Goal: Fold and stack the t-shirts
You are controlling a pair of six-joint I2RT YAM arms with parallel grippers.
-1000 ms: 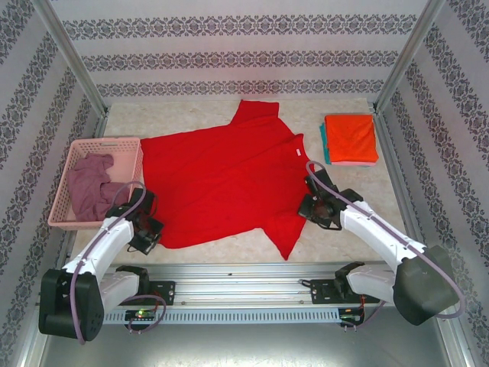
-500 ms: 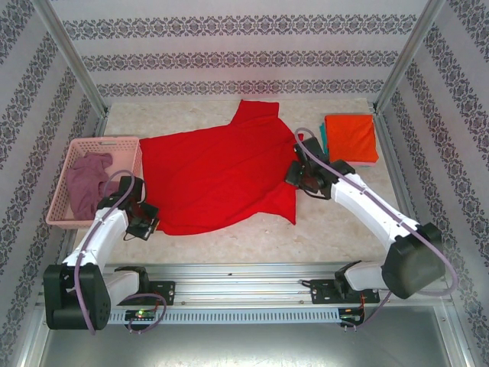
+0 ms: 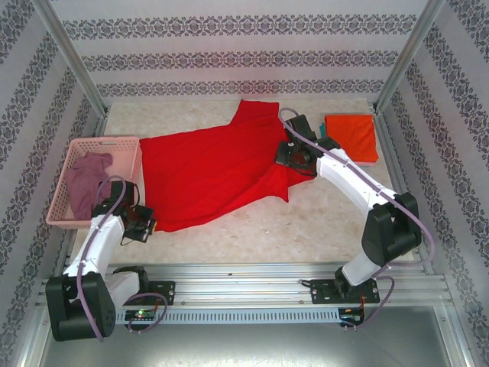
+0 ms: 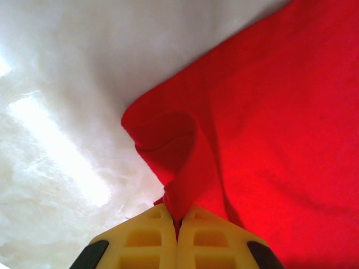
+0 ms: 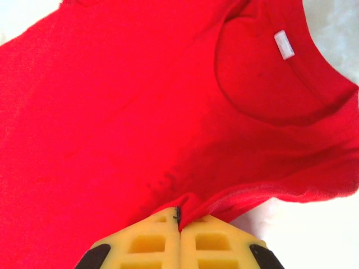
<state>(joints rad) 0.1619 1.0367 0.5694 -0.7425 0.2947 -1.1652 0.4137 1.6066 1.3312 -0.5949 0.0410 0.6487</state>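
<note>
Basket (image 3: 103,141): pink, left side of the surface (image 3: 321,222) — holds a crumpled mauve t-shirt (image 3: 84,180).
Red t-shirt (image 3: 206,176): spread mid-surface.
Left fingers (image 4: 171,227): clenched on its hem corner.
Right fingers (image 5: 173,221): clenched on cloth near the collar.
Orange t-shirt (image 3: 351,136): folded, far right.

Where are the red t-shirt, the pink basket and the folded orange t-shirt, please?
red t-shirt (image 3: 206,176), top external view, middle of its body.
pink basket (image 3: 107,141), top external view, far rim.
orange t-shirt (image 3: 351,138), top external view, centre of its folded top.
</note>
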